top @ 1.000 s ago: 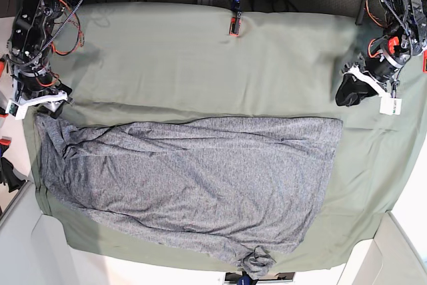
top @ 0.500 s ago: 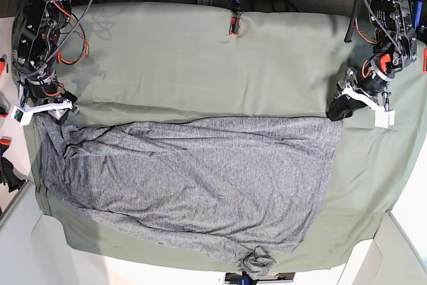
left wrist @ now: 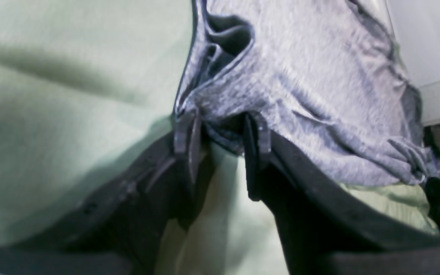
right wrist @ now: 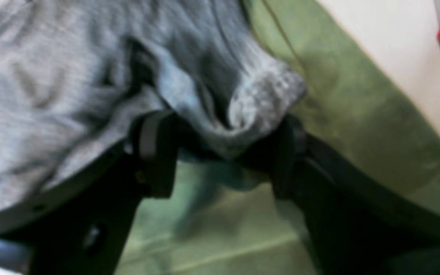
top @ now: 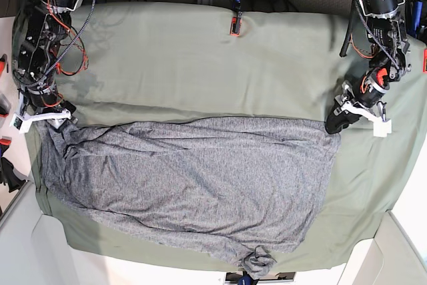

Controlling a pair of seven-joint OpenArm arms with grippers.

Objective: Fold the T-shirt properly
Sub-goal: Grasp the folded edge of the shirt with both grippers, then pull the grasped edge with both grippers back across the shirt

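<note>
Grey knit T-shirt (top: 193,181) lies flat on the green cloth (top: 200,58). At its far-left corner the right gripper (right wrist: 220,152) straddles a bunched corner, jaws wide. Across, the left gripper (left wrist: 220,133) brackets the other corner, half-parted. Judgement: pre-grasp; both must close, then lift together.

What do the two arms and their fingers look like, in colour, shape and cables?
Both arms are dark metal frames with loose red and black cables along them. The left arm and the right arm each carry a white part near the wrist. The left gripper and the right gripper have black, flat fingers with ribbed dark pads.
</note>
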